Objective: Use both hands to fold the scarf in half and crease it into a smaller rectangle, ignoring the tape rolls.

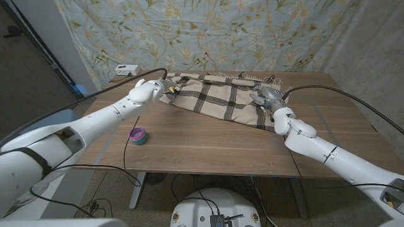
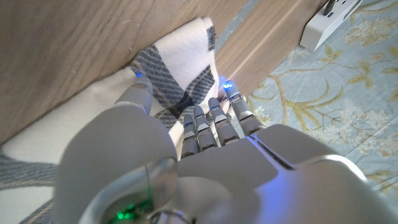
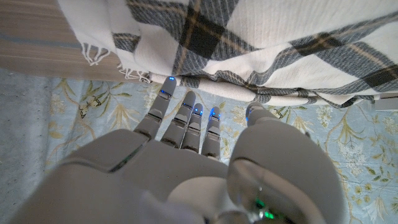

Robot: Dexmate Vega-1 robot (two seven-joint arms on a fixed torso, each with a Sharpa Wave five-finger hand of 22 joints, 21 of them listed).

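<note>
A cream scarf (image 1: pixel 221 101) with dark plaid stripes lies spread across the far half of the wooden table (image 1: pixel 208 148). My left hand (image 1: pixel 151 90) is at its left end. In the left wrist view the scarf's corner (image 2: pixel 180 68) runs between the thumb and the straight fingers (image 2: pixel 211 121), but the hand is open and doesn't pinch it. My right hand (image 1: pixel 268 99) is at the right end. There its fingers (image 3: pixel 186 118) are stretched and spread, with their tips at the scarf's bunched, fringed edge (image 3: pixel 249 93), holding nothing.
A purple tape roll (image 1: pixel 137 135) lies on the table's left side, in front of my left arm. A white box (image 1: pixel 127 69) sits at the back left corner. A floral cloth (image 1: pixel 208 31) hangs behind the table.
</note>
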